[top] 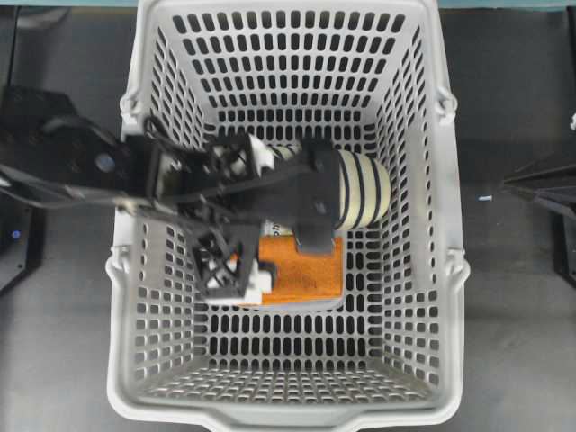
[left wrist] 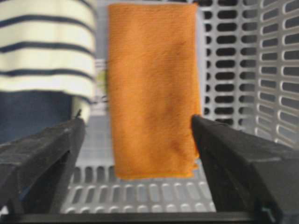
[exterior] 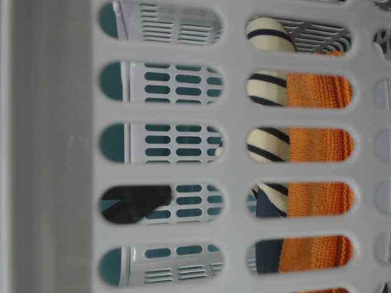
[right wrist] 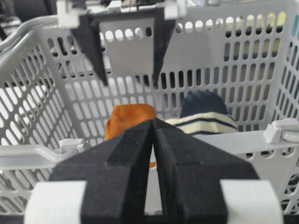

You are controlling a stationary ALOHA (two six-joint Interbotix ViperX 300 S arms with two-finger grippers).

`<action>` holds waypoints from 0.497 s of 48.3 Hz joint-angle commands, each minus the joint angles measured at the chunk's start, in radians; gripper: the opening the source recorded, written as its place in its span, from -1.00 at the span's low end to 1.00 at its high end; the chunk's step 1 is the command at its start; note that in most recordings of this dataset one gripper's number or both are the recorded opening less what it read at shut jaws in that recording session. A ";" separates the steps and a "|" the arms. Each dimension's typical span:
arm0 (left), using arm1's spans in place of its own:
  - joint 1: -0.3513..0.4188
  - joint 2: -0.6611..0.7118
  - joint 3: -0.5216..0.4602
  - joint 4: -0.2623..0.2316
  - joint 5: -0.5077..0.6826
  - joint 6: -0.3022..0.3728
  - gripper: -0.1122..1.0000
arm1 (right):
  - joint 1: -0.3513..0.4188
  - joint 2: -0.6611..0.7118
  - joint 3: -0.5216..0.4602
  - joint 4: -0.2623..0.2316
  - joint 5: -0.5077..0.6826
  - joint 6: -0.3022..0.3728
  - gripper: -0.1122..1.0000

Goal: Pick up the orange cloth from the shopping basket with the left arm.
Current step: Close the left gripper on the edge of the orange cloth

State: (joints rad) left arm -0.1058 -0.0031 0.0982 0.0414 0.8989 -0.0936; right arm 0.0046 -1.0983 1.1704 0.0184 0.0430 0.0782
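The right gripper [right wrist: 153, 135] sat pressed together, seen by its own camera; the left gripper [left wrist: 140, 135] stood spread, straddling the orange cloth [left wrist: 153, 88].

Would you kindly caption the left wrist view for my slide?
Open left pincer straddling the orange cloth on the shopping basket floor, beside a striped slipper.
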 commanded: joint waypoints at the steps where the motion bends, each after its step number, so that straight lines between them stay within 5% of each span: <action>1: -0.008 0.018 -0.028 0.003 -0.006 -0.002 0.80 | 0.002 0.006 -0.020 0.003 -0.006 -0.002 -0.82; 24: -0.018 0.152 -0.015 0.003 -0.049 -0.020 0.78 | 0.000 0.006 -0.020 0.003 -0.008 -0.002 -0.82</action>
State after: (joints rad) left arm -0.1243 0.1427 0.0798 0.0414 0.8728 -0.1150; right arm 0.0046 -1.0983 1.1704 0.0184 0.0414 0.0782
